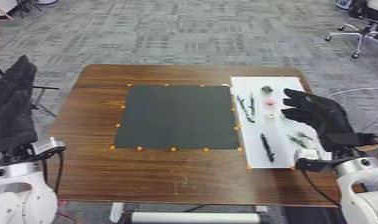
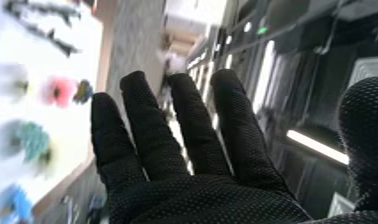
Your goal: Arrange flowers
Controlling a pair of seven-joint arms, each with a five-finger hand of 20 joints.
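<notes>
In the head view the left hand [image 1: 14, 107] is off the table's left edge, fingers straight and pointing away. The right hand [image 1: 317, 112] is over the right edge of the white sheet [image 1: 279, 132], its fingers relaxed and holding nothing. On the sheet lie a grey flower head [image 1: 266, 89], a pink flower [image 1: 270, 102], a pale flower [image 1: 270, 116], dark stems [image 1: 247, 108], a black stick [image 1: 266, 147] and green sprigs [image 1: 300, 139]. In the right wrist view the right hand [image 2: 194, 195] has straight fingers, with a pink flower [image 2: 59, 92] and a teal flower [image 2: 32, 141] beyond them.
A dark square mat [image 1: 177, 117] with orange markers round it lies on the brown table [image 1: 159, 175], left of the white sheet. An office chair [image 1: 359, 32] stands on the grey floor behind the table at the right.
</notes>
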